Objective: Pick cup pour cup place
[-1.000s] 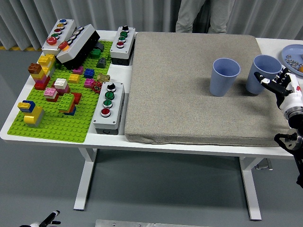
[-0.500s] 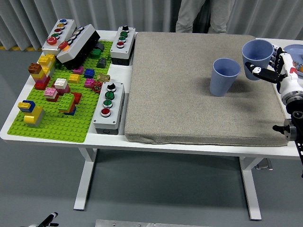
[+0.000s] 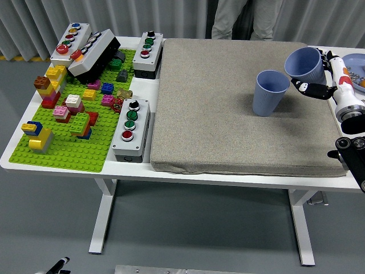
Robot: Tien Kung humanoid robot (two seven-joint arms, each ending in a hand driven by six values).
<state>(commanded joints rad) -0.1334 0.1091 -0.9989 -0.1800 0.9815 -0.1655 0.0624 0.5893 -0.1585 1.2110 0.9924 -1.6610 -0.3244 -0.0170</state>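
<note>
Overhead, beige mat (image 3: 217, 108) on white table (image 3: 68, 165)

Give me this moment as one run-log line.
phase: pour | right hand: shut on held cup, lifted, tilted toward standing cup | mat | left hand: barely in view

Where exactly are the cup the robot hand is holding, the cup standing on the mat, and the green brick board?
held cup (image 3: 304, 61), head view, on its tilted side wall
standing cup (image 3: 269, 98), head view, on its front wall
green brick board (image 3: 77, 153), head view, on a bare studded patch
</note>
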